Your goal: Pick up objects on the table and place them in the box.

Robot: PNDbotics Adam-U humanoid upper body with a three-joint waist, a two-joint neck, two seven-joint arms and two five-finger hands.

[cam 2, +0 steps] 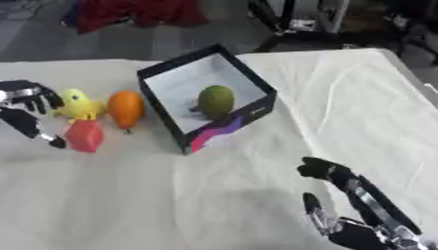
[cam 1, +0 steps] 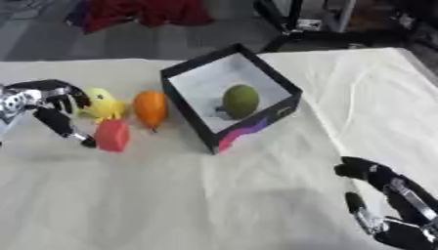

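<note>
Box [cam 1: 278, 80] — green fruit [cam 1: 240, 100] inside, left of it orange fruit [cam 1: 150, 109], yellow toy [cam 1: 102, 104], red block [cam 1: 112, 135], left hand [cam 1: 53, 105] spread at block — right hand [cam 1: 389, 205] idle, relaxed.

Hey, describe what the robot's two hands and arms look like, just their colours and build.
Both are mostly black with silver metal parts. The left hand has slim black fingers and a shiny silver wrist section. The right hand has black fingers with silver segments showing along them. No cables or markings can be made out.

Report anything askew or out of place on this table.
The black box sits turned at an angle to the table edge. Otherwise nothing stands out: a green fruit lies inside it, nothing looks spilled or damaged.
</note>
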